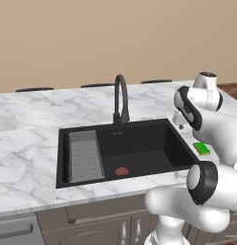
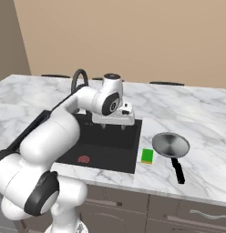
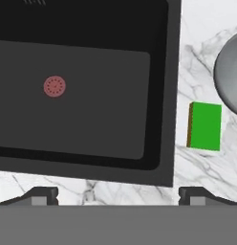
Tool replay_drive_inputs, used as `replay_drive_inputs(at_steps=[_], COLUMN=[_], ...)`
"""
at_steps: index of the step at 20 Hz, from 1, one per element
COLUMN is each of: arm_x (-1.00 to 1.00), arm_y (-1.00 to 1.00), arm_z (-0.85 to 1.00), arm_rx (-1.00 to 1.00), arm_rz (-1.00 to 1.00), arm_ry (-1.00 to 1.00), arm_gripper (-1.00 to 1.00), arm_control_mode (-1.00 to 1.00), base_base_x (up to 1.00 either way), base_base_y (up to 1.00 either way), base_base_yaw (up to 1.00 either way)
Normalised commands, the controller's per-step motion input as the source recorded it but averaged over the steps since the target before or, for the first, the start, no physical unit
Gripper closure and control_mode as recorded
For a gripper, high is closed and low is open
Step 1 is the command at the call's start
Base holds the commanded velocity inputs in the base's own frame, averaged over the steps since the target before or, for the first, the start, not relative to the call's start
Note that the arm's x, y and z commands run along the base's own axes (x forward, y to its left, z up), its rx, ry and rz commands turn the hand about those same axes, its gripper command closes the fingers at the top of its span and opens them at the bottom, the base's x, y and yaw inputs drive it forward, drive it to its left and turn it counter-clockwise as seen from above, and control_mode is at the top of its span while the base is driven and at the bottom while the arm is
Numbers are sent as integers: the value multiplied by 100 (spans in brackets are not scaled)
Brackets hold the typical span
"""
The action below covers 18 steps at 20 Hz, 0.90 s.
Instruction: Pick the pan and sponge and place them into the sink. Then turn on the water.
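My gripper [image 2: 112, 126] hangs open and empty above the right end of the black sink [image 2: 118, 152], fingertips wide apart in the hand view [image 3: 119, 194]. The sponge [image 2: 147, 156], a small block with a green top and a yellow side, lies on the marble just right of the sink's rim [image 3: 205, 126] [image 1: 202, 148]. Further right rests the round silver-grey pan [image 2: 171, 144], its black handle pointing toward the counter's front edge; its rim shows at the hand view's right edge [image 3: 231, 72]. No water is in view at the faucet [image 1: 121, 98].
A grey ribbed tray [image 1: 84, 155] fills the sink's [image 1: 139, 139] left end, and a red drain mark [image 1: 122, 171] [image 3: 54, 86] sits on the basin floor. Marble counter [image 2: 201, 118] stretches around the sink. Dark chair backs [image 1: 34, 89] line the far edge.
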Motion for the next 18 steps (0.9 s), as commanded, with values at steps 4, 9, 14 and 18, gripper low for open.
replay_drive_inputs(at_steps=[4, 9, 14, 18], arm_x=[-4, 1, 0, 0], arm_y=[-28, -26, -29, -22], arm_z=[-25, -28, -14, -9], arm_rx=[-2, -1, 0, -1], arm_rz=[0, 0, 0, 0], arm_ry=[-2, 0, 2, 2], arm_gripper=[-100, -100, -100, -100], arm_control_mode=[-100, -100, -100, -100], base_base_x=[0, 0, 0, 0], base_base_y=[0, 0, 0, 0], base_base_yaw=[0, 0, 0, 0])
